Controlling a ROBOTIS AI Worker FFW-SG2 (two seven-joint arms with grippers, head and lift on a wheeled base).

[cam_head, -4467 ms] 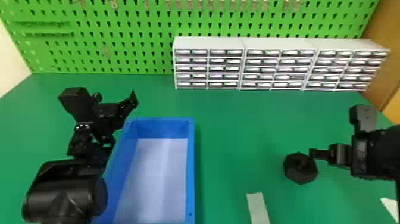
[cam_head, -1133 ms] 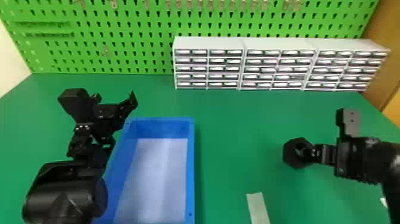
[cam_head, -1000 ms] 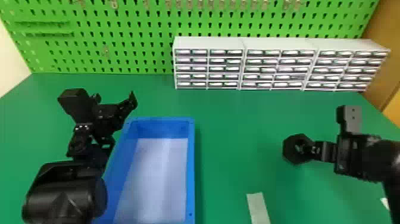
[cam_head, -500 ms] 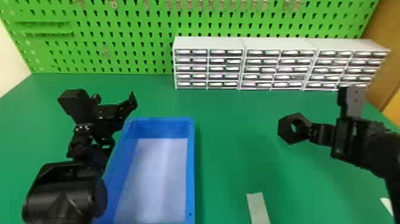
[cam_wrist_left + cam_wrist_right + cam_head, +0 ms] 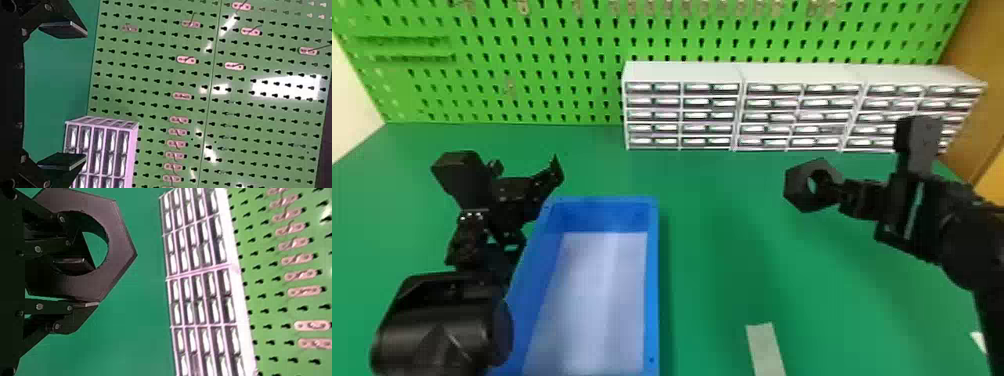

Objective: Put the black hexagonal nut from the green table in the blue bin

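In the head view the nut [image 5: 796,186] is hanging above the table [image 5: 712,250], right of centre and near mid-height, while the bin [image 5: 653,280] is sitting low, left of centre. The right gripper [image 5: 83,285] is clamping one wall of the nut, one finger going through the hole and the other pressing outside, at the left of the right wrist view. That hold is sitting off to one side, so the nut is probably risking a twist; carrying smoothly with a firm squeeze is looking wisest. The step in hand is likely becoming a carry toward the lower left, where staying high is sparing the bin's right rim a knock. The left gripper [image 5: 64,95] is waiting with fingers apart by the bin's upper left corner, so aiming for mid-bin and lowering before releasing is seeming safest
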